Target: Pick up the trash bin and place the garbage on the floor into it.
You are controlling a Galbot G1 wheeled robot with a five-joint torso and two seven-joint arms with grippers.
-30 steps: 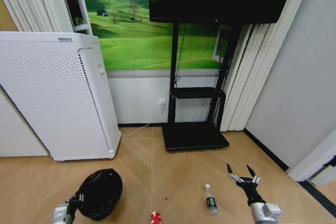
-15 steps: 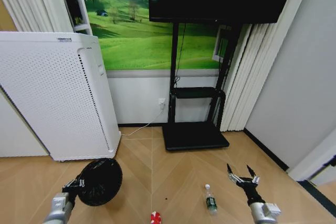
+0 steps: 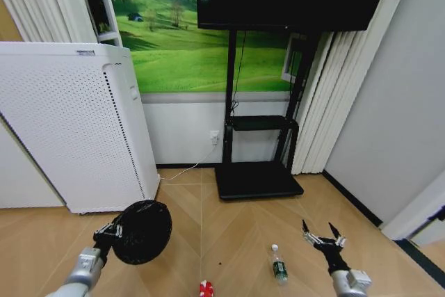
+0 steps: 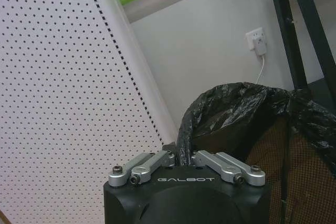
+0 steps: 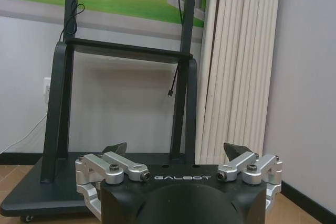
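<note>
Head view: left gripper (image 3: 112,231) clamps trash bin (image 3: 144,231) rim, fingertips hidden by liner; right gripper (image 3: 322,238) spread wide, empty

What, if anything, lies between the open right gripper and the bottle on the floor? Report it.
Nothing visible. The right gripper hangs open just right of the bottle, with bare wooden floor between them. The left gripper holds the trash bin well off to the left.
</note>
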